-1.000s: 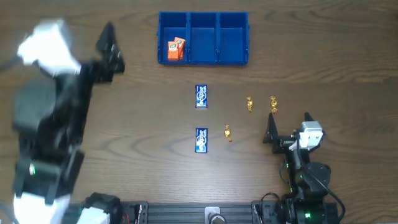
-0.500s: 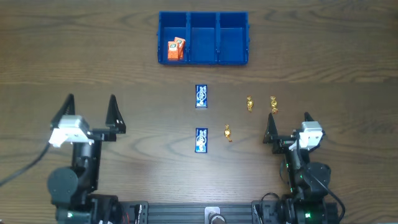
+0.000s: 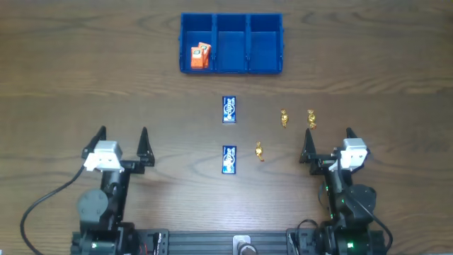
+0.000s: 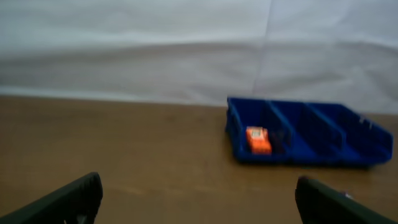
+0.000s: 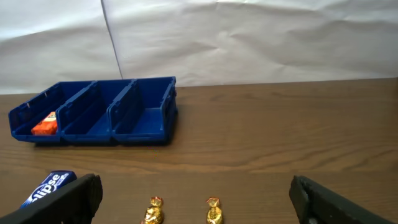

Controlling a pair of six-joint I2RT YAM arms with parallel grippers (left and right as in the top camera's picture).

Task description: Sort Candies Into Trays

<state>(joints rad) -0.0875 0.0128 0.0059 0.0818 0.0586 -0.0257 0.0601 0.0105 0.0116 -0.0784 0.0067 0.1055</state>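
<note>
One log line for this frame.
left hand open, empty | right hand open, empty | tray: orange candy in leftmost bin | unsorted: two blue candies, three gold candies

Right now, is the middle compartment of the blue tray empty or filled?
Empty. The middle compartment of the blue tray shows only bare floor; the orange candy lies in its left compartment.

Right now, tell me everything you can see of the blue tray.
The blue tray looks like moulded plastic: three open compartments side by side. It sits flat on the wooden table, toward its far edge. Its left compartment holds orange candies; the other two look empty. Nothing else touches it.
</note>
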